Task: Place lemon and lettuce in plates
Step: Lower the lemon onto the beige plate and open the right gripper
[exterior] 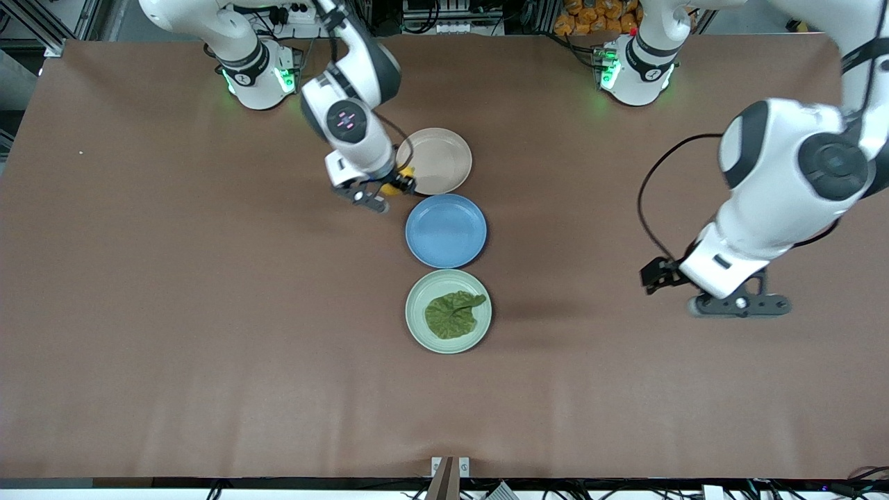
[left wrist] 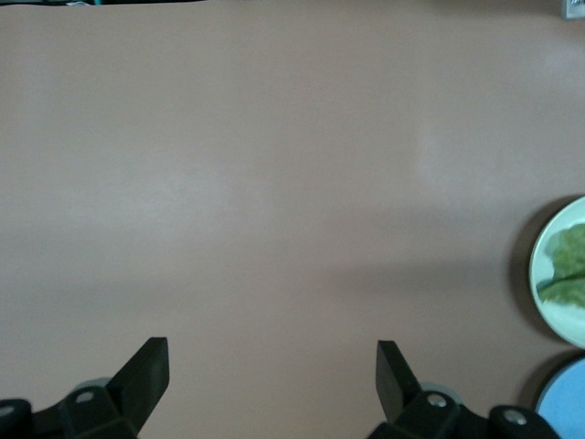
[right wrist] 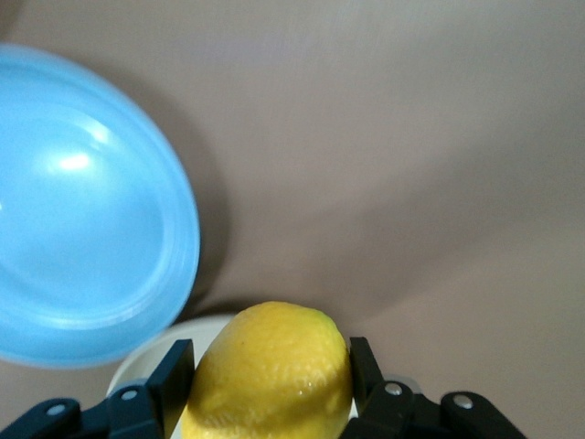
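Note:
My right gripper (exterior: 390, 186) is shut on the yellow lemon (exterior: 401, 180) and holds it over the rim of the pale beige-pink plate (exterior: 444, 156), on the side toward the blue plate. In the right wrist view the lemon (right wrist: 270, 370) sits between both fingers (right wrist: 174, 370), with the pale plate (right wrist: 151, 347) under it. The dark green lettuce (exterior: 455, 314) lies in the mint green plate (exterior: 417, 295). My left gripper (exterior: 740, 304) is open and empty over bare table toward the left arm's end. Its wrist view (left wrist: 272, 352) shows the mint plate (left wrist: 559, 218) with the lettuce (left wrist: 569, 265).
A blue plate (exterior: 446, 230) lies between the beige and mint plates, all in one row at mid-table. It also shows in the right wrist view (right wrist: 82, 210) and in the left wrist view (left wrist: 565, 402). Brown table surface lies all around.

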{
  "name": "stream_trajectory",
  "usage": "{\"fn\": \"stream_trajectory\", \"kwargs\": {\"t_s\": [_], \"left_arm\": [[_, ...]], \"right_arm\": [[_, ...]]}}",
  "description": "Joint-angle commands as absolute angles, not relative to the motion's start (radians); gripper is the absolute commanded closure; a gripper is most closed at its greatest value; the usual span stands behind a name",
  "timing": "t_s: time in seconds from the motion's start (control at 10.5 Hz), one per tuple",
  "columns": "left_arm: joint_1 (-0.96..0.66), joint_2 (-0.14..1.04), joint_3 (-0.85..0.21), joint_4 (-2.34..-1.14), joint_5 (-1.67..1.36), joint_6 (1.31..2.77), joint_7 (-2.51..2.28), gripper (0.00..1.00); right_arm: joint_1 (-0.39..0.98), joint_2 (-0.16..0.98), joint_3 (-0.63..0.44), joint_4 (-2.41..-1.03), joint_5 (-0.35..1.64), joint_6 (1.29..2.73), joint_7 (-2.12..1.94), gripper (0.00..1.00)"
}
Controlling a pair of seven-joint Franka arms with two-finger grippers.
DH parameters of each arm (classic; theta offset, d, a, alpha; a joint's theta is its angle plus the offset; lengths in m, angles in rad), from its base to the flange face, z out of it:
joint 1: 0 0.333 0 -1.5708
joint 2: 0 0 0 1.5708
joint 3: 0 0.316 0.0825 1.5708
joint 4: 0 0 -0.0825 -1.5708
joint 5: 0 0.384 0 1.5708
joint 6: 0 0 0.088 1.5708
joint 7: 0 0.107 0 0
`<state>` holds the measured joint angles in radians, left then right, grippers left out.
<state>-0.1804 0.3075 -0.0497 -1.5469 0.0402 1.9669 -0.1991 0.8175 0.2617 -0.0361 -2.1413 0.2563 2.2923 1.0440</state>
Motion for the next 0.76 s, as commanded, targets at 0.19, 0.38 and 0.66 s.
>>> {"fn": "stream_trajectory", "kwargs": {"t_s": [0.19,0.38,0.66], "left_arm": [[-0.156,0.172,-0.057,-1.569,0.046,1.823,-0.152,0.0],[-0.153,0.123,-0.055,-1.569,0.046,1.769,-0.15,0.0],[-0.1,0.049,-0.046,-1.569,0.045,1.686,-0.073,0.0]], "right_arm": [[0.986,0.268,-0.046,-2.141,0.252,2.287,1.204,1.0],[1.043,0.29,-0.048,-2.14,0.25,2.295,1.238,0.95],[1.069,0.333,-0.048,-2.138,0.247,2.353,1.285,0.36]]}}
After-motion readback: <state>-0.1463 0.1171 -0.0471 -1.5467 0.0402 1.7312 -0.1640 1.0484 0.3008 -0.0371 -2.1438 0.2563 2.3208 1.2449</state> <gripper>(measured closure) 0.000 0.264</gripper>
